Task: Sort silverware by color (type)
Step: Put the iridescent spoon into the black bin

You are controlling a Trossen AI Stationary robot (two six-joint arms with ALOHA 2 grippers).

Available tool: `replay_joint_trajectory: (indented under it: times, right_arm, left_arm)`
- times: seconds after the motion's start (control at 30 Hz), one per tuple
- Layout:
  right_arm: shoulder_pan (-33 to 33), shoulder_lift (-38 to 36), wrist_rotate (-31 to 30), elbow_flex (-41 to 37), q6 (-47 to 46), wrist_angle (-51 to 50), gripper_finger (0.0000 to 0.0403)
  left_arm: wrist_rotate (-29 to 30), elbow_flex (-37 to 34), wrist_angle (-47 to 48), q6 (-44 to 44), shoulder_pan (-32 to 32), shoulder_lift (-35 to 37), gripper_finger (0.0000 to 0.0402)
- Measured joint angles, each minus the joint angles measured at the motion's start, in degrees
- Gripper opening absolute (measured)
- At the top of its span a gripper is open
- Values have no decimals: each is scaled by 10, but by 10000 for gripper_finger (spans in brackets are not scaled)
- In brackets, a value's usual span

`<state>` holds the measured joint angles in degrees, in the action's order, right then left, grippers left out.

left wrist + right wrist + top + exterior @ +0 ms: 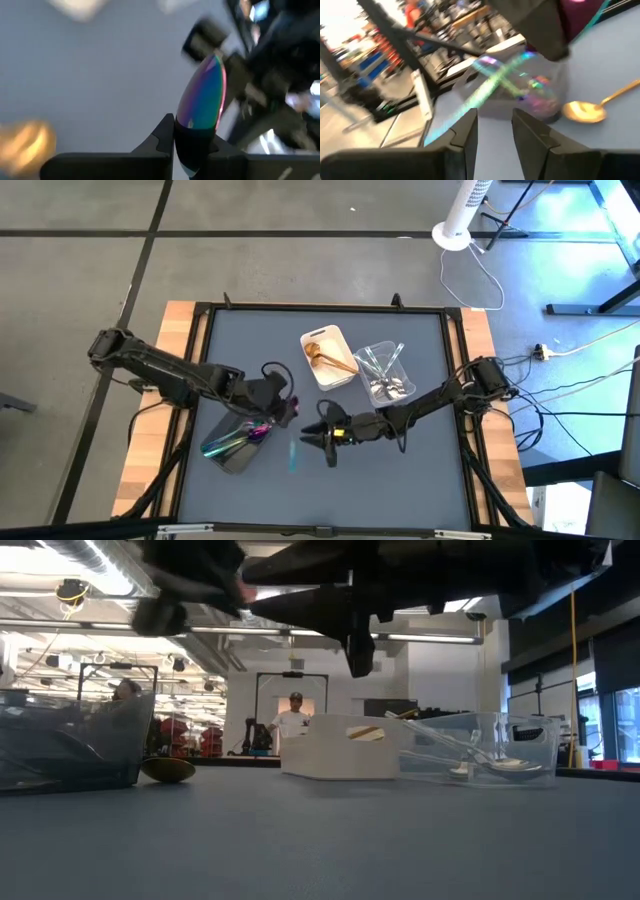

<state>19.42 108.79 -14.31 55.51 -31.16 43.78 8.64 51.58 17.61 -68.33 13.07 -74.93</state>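
Trays part-filled by colour
White tray (329, 357) at 12 holds gold pieces; clear tray (385, 372) silver; grey tray (233, 446) iridescent. Left gripper (290, 409) pinches an iridescent spoon (202, 97); right gripper (308, 438) spread.

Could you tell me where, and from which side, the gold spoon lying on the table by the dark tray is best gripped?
Grip the gold spoon by its thin handle, coming straight down from above and pinching across its width. It lies flat, its bowl close beside the dark tray, so the handle, which points away from the tray, probably has more room.
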Motion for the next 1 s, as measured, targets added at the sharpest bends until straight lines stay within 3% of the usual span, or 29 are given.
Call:
replay_joint_trajectory:
  times: [0.2,0.4,0.57,0.7,0.83,1.0]
  right_arm:
    - [0,0,54,0,0,-22,111]
    - [0,0,60,0,0,-51,111]
    - [0,0,60,0,0,-53,111]
    - [0,0,60,0,-1,-53,111]
    - [0,0,60,0,0,-51,111]
    - [0,0,60,0,0,-51,111]
  left_arm:
    - [-231,0,78,-37,-29,31,15]
    - [-349,0,217,-88,-29,36,15]
    - [-360,0,352,-96,-29,36,15]
    - [-325,0,411,-96,-29,33,15]
    - [-276,-1,417,-92,-29,27,15]
    - [-268,-1,409,-63,-29,5,15]
